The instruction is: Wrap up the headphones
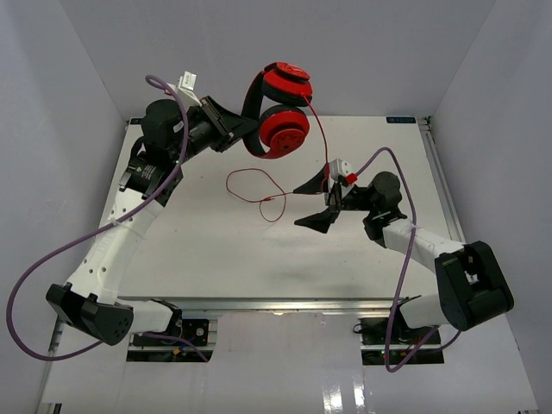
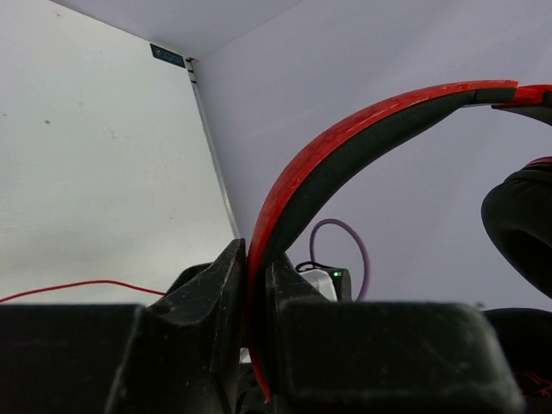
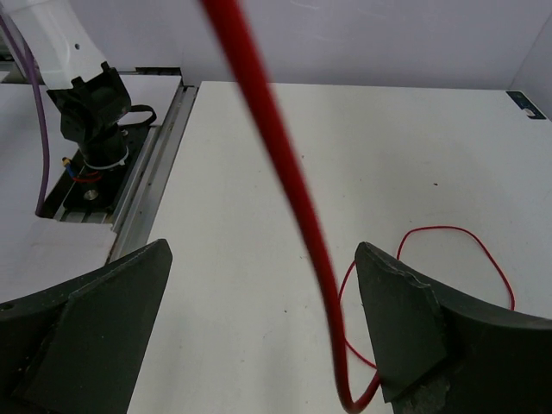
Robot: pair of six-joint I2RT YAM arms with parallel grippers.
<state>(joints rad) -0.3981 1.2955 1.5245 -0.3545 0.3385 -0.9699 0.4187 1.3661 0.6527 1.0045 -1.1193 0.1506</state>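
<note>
Headphones [image 1: 280, 116], red: aloft at 12 o'clock, headband [image 2: 345, 138] clamped in left gripper [image 1: 235, 128], apparently so the cord [image 3: 280, 172] hangs free. Right gripper [image 1: 315, 203], 3 o'clock: jaws wide apart, straddling cord, probably to catch it for wrapping.

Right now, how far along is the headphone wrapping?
Done: the headphones are held up off the table, left jaws shut on the headband. In hand: the right jaws stand open around the hanging cord, not gripping it. Left: all the wrapping; the cord trails loose to a loop on the table.
</note>
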